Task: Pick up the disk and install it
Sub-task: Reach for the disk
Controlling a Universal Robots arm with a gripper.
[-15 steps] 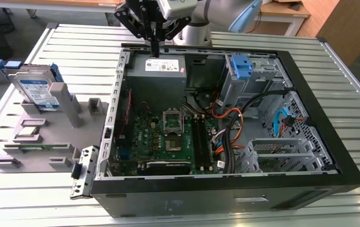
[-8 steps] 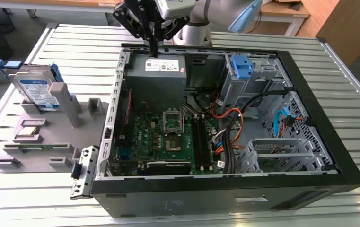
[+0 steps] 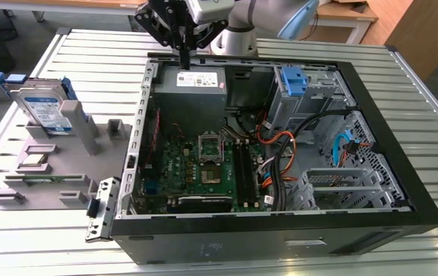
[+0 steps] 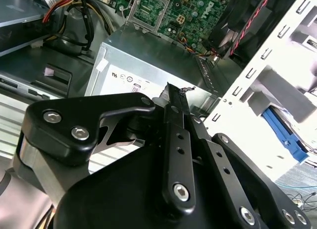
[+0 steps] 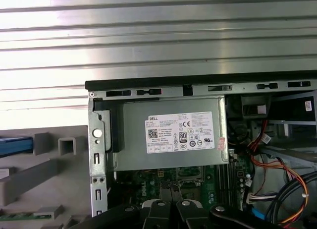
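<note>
Disk (image 3: 41, 109), exterior view's left: silver, white-and-blue label, blue rails. Gripper (image 3: 184, 64), top centre: black. Holder rack (image 3: 88, 167): plain grey. Computer case (image 3: 280, 236): black frame. Motherboard (image 3: 203, 167): green. Power supply (image 3: 190, 95): grey, white sticker. Bracket (image 3: 293, 80): blue. Table (image 3: 434, 172): silver, ribbed stripes.

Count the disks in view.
1: the disk stands on edge in the grey holder at the exterior view's left. The case may hide others.
</note>
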